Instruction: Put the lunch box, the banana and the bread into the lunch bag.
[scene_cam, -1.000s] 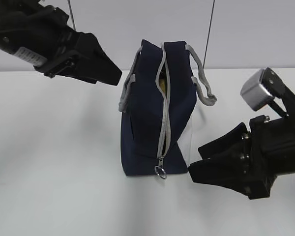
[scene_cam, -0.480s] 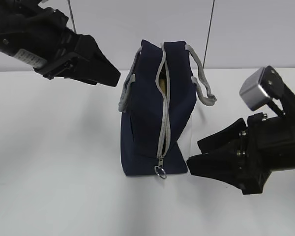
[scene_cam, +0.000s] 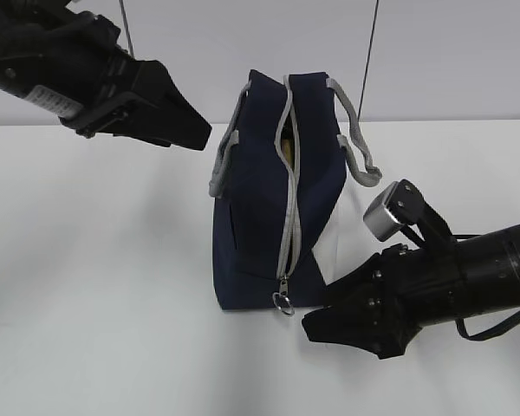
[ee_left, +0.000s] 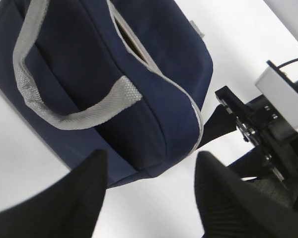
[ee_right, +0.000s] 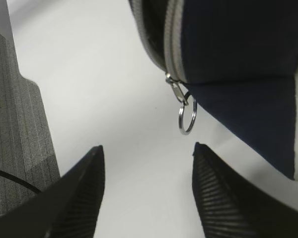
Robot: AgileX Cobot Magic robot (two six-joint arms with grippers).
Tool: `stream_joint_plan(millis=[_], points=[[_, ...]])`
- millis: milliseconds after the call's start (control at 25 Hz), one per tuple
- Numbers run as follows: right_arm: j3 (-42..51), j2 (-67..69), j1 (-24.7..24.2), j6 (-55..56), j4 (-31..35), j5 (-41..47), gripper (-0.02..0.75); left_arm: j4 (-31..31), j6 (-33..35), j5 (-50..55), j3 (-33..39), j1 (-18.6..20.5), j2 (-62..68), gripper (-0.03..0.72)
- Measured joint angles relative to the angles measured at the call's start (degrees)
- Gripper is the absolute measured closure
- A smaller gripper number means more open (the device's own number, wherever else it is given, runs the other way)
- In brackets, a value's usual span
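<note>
Jaws of both grippers are held apart, empty. The lunch bag (scene_cam: pixel 277 199) stands on the counter (scene_cam: pixel 95 286), something yellow glimpsed inside. Packing seems finished; the right gripper (ee_right: pixel 145 168) is aimed at the ring pull (ee_right: pixel 187 119), which must be pinched next.

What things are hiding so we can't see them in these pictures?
- Inside the bag: only a yellow sliver shows through the zipper gap in the exterior view; the fabric hides everything else.
- Lunch box and bread: in no view.
- Left gripper: arm cut off by the exterior view's top-left edge.
</note>
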Motion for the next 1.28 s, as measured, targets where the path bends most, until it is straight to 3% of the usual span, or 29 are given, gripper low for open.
stream_joint_plan(millis=[360,840,1080,1280], points=[[-2.8,6.4,3.5,-5.3,1.1,-0.2,0.321,0.1,0.4,0.0,0.0,0.0,0.0,0.293],[-6.0,11.4,3.8,-9.9,5.6,-1.2,0.323,0.7,0.4,0.1,0.0,0.0,0.0,0.293],[-6.2,11.5,3.8,-10.9,6.4,-1.2,0.408,1.0,0.4,0.1,0.0,0.0,0.0,0.296],[-6.4,11.6,3.8,-11.0,6.2,-1.0,0.419,1.5,0.4,0.1,0.0,0.0,0.0,0.296]])
